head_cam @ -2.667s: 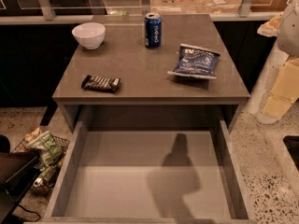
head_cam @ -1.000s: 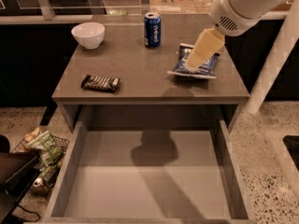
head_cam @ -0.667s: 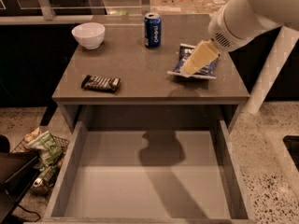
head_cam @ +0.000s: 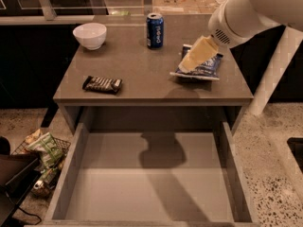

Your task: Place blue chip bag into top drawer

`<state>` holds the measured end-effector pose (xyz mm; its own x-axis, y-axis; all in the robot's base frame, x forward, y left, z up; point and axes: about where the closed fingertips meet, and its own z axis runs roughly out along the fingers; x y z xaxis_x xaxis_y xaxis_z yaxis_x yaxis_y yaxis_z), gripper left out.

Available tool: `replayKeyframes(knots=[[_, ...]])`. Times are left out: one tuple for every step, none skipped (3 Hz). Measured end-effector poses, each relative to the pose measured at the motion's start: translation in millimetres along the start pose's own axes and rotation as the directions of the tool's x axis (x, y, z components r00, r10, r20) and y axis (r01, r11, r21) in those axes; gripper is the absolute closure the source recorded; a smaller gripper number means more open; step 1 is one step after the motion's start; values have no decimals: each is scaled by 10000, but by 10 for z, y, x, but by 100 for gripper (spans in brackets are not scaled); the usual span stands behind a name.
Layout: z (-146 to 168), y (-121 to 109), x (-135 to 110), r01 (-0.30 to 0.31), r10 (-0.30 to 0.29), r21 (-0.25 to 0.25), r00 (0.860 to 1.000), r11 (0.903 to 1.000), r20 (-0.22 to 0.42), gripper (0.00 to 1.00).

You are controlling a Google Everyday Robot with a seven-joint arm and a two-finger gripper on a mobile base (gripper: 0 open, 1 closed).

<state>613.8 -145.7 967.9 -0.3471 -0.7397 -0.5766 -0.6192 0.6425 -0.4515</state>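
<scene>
Blue chip bag [head_cam: 208, 70] is being reached for at the right of the worktop [head_cam: 142, 70].

The pincer [head_cam: 191, 60] is held well above the bag. Whether it is apart or together cannot be told, and the bag lies flat, so the grasp step is judged to be in hand. Next, the bag must be seized, raised, carried over the front edge of the worktop and lowered into the top drawer [head_cam: 147, 193], which is pulled out below with a bare bottom. The bag lies near the right edge and the soda can [head_cam: 155, 30] stands well apart, so room is judged ample.
</scene>
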Motion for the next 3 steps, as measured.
replayKeyframes(knots=[[98,3,-76,82,-82,29,9999,10000,-146,0],[435,-63,-192,-210,203,-186,9991,9996,-374,0],[810,-199,-224,-950,930,-521,9949,9941,-395,0]])
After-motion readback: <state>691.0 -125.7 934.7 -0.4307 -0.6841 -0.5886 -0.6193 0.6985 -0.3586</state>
